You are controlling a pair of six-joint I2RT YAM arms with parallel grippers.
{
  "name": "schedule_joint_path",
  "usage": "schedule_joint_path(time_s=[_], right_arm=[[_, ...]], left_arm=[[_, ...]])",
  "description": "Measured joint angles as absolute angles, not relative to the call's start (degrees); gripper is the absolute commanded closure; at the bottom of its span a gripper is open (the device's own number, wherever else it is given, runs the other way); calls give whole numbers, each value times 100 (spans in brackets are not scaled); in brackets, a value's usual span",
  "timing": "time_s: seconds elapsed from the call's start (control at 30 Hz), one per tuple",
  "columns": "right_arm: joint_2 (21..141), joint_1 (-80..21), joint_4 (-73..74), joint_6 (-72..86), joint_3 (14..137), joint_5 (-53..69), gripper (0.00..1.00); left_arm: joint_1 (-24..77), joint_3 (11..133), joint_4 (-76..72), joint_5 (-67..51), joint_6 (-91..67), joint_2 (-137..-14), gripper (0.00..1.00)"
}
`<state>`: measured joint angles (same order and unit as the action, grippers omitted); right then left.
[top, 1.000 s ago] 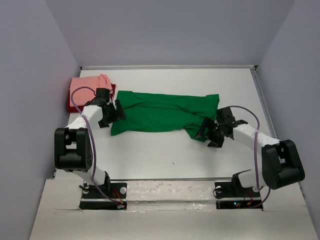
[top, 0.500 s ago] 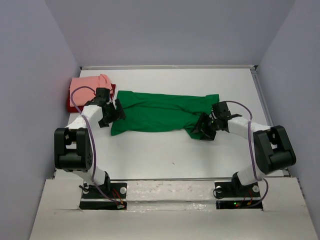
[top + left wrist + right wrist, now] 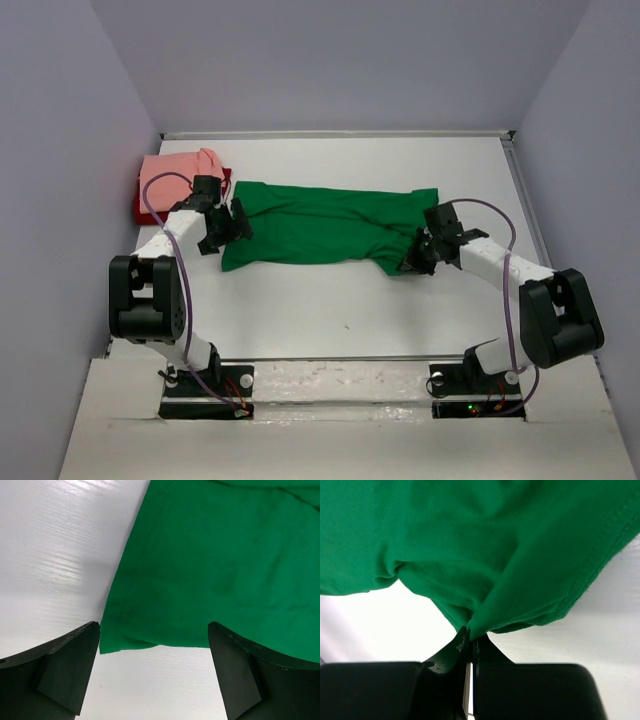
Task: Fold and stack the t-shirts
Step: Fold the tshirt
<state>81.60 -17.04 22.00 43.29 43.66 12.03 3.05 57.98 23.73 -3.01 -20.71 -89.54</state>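
Note:
A bright green t-shirt (image 3: pixel 320 225) lies spread lengthwise across the middle of the table. At the back left, a folded salmon pink t-shirt (image 3: pixel 180 172) rests on a dark red t-shirt (image 3: pixel 138 212). My left gripper (image 3: pixel 236 224) stands open at the green shirt's left edge. In the left wrist view, the green cloth's (image 3: pixel 225 555) corner lies between the wide-apart fingers (image 3: pixel 65 665) of that gripper (image 3: pixel 155 652), untouched. My right gripper (image 3: pixel 412 262) is shut on the green shirt's near right corner. The right wrist view shows a fold of the cloth (image 3: pixel 470 540) pinched at the fingertips of that gripper (image 3: pixel 471 636).
The white table (image 3: pixel 330 310) is boxed in by pale walls at the back and on both sides. A raised rim (image 3: pixel 522 195) runs along its right edge. Both arm bases sit at the near edge.
My right gripper has shut on the green shirt's near right corner. The left arm and the stacked shirts have stayed put.

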Motion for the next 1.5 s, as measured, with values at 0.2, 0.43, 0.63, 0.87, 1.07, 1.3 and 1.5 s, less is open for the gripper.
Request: schedule_joint_path(time_s=[0.2,0.43,0.63,0.87,1.07,1.3,1.5], right_arm=[[8141,-1839,2884,4311,4930,832,100],[7507,-1922,3776,4281,5863,513,100],[7052,-2075,4202,4309,6154,381,100],[6702,-2185,4746,4399,5994,366,92],[6322,-2233,5059,4552,5981,427,40],[6145,-2532,5068,4814,5522,436,31],[6193,-3157,5140,5116,5443,-56,100]], left_arm=[[362,5798,2429,-248,-2067,-8871,1],[381,5800,2552,-134,-2045,-8418,1],[489,5811,2633,-102,-2049,-8372,1],[598,5892,2727,-99,-2045,-8374,1],[668,6014,2757,-93,-2045,-8407,1],[812,6169,2816,-84,-2047,-8538,1],[930,6386,2832,56,-2023,-8593,7]])
